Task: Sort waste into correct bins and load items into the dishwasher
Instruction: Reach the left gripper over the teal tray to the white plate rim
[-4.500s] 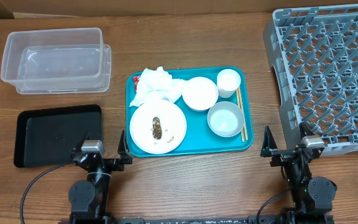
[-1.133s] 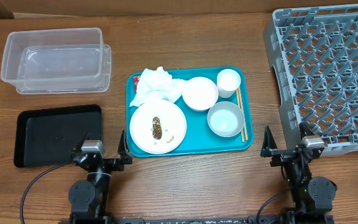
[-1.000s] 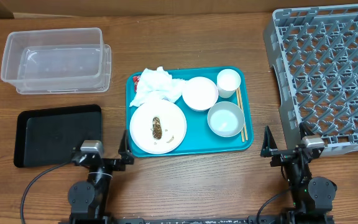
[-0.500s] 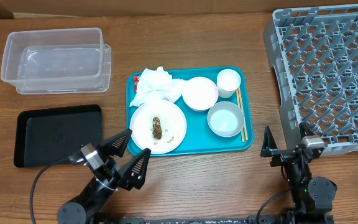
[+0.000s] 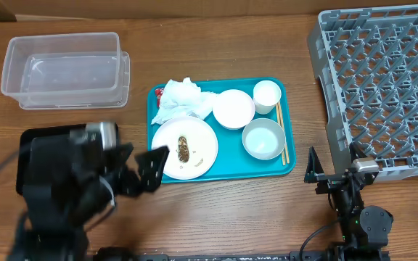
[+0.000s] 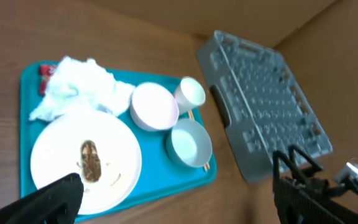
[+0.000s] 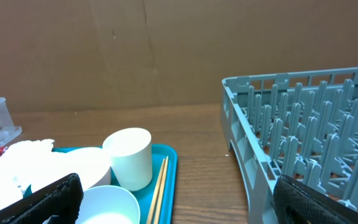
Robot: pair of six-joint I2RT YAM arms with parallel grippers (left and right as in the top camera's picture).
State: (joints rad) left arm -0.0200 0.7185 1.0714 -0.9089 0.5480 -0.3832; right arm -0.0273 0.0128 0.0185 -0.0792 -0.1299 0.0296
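Note:
A white plate with brown scraps, crumpled napkins, a red wrapper, two bowls, a cup and chopsticks lie on the teal tray. My left gripper is open and empty, raised at the tray's left front corner. Its view shows the plate, napkins and the grey dish rack. My right gripper is open and empty, held well above the table, facing the cup and chopsticks.
The clear tub stands at the back left. The black tray in front of it is partly covered by my left arm. The dish rack fills the right side, its near edge close to my right gripper.
My left arm has lifted off its rest, risen toward the camera and swung over the black tray, its open jaws facing the teal tray. The right arm has not moved.

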